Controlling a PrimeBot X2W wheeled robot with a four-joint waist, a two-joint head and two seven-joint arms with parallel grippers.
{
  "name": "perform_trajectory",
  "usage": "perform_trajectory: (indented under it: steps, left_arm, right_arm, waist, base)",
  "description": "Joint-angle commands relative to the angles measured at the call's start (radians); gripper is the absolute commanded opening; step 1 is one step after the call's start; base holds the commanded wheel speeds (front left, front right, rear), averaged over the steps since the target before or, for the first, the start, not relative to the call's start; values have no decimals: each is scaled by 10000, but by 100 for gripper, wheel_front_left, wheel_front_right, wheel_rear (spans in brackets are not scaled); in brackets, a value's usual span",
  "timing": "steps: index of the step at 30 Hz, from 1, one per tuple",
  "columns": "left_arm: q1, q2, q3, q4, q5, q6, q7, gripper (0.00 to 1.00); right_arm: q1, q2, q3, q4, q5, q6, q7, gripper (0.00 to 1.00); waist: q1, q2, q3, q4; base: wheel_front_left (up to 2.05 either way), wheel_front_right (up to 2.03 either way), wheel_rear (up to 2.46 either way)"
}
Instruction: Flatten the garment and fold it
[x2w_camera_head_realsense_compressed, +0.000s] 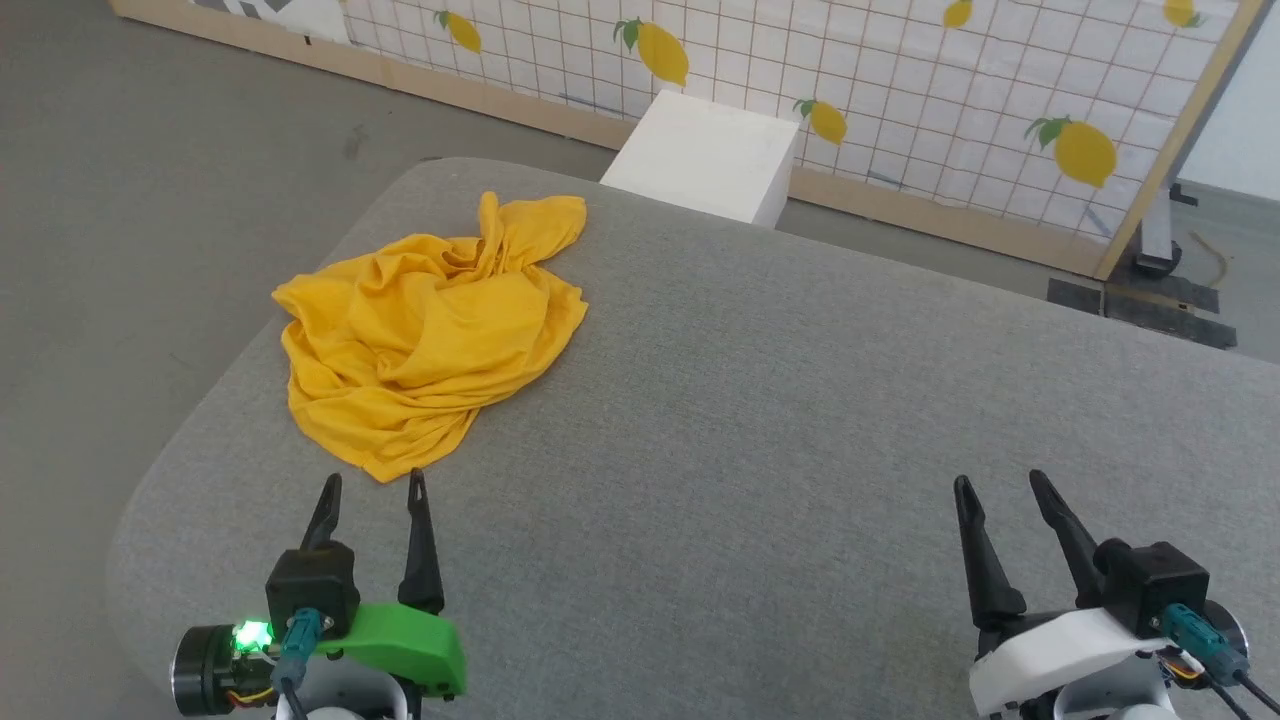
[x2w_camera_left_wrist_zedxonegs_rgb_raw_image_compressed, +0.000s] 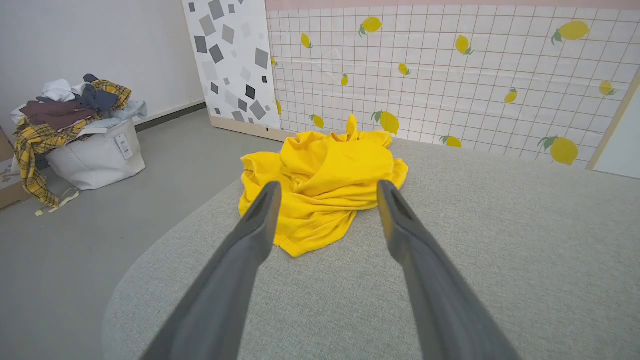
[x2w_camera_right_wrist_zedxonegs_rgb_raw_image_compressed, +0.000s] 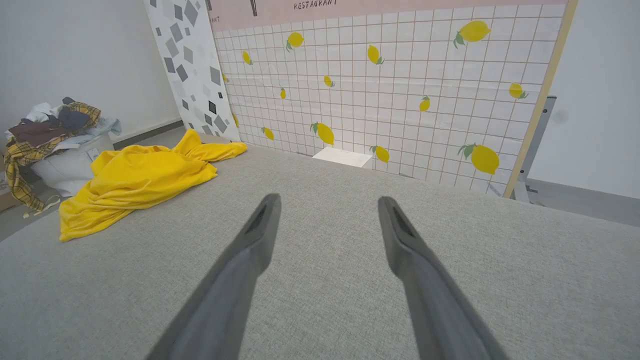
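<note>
The garment (x2w_camera_head_realsense_compressed: 430, 335) is a mustard-yellow T-shirt lying crumpled in a heap at the far left of the grey padded table (x2w_camera_head_realsense_compressed: 760, 400). No print shows on it. In the left wrist view the garment (x2w_camera_left_wrist_zedxonegs_rgb_raw_image_compressed: 325, 180) lies straight ahead of the fingers. My left gripper (x2w_camera_head_realsense_compressed: 373, 482) stands open just short of the heap's near hem, not touching it. My right gripper (x2w_camera_head_realsense_compressed: 1000, 482) is open over bare table at the lower right, far from the cloth. From the right wrist the garment (x2w_camera_right_wrist_zedxonegs_rgb_raw_image_compressed: 140, 180) is off to the left.
A white box (x2w_camera_head_realsense_compressed: 710, 158) stands on the floor beyond the table's far edge, before a lemon-print tiled panel (x2w_camera_head_realsense_compressed: 900, 90). A white bag piled with clothes (x2w_camera_left_wrist_zedxonegs_rgb_raw_image_compressed: 75, 135) sits on the floor to the left. The table's left edge runs close to the heap.
</note>
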Motion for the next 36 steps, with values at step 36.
perform_trajectory:
  steps: [36]
  left_arm:
    - [198,-8,-172,515,-320,404,-817,100]
  right_arm:
    - [290,1,-98,656,497,-15,-834,100]
  waist:
    - [-1,0,34,1436]
  base:
    - [0,0,0]
